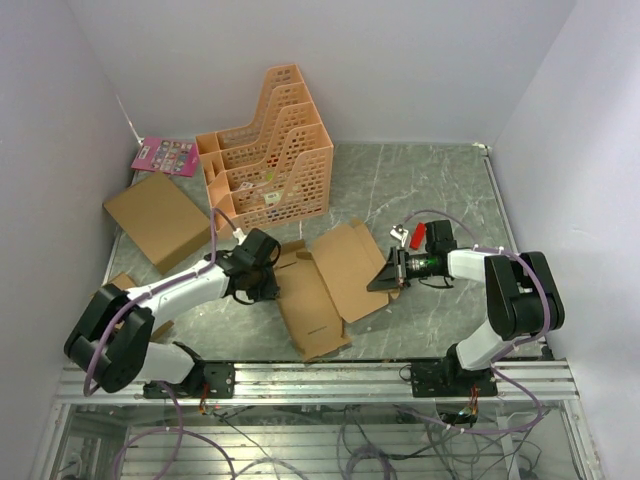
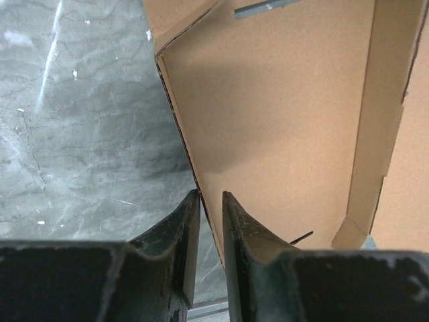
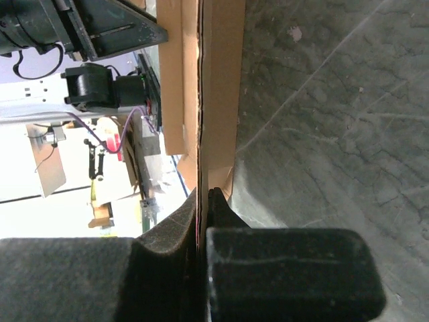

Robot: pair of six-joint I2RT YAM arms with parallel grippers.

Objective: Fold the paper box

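The paper box (image 1: 335,275) lies as a brown die-cut sheet mid-table, its flaps partly raised. My left gripper (image 1: 272,287) is at its left edge. In the left wrist view the gripper (image 2: 211,194) has its jaws nearly together on the edge of a raised side wall of the paper box (image 2: 281,121), whose inner face fills the right of that view. My right gripper (image 1: 383,277) is at the sheet's right edge. In the right wrist view the gripper (image 3: 204,190) is shut on the thin edge of a flap of the paper box (image 3: 221,80), which it holds on edge above the grey tabletop.
An orange file rack (image 1: 270,150) stands at the back. A larger flat brown box (image 1: 157,220) lies at the left, with a pink card (image 1: 165,155) behind it. A smaller brown box (image 1: 125,283) is partly hidden by the left arm. A red object (image 1: 412,235) lies by the right wrist.
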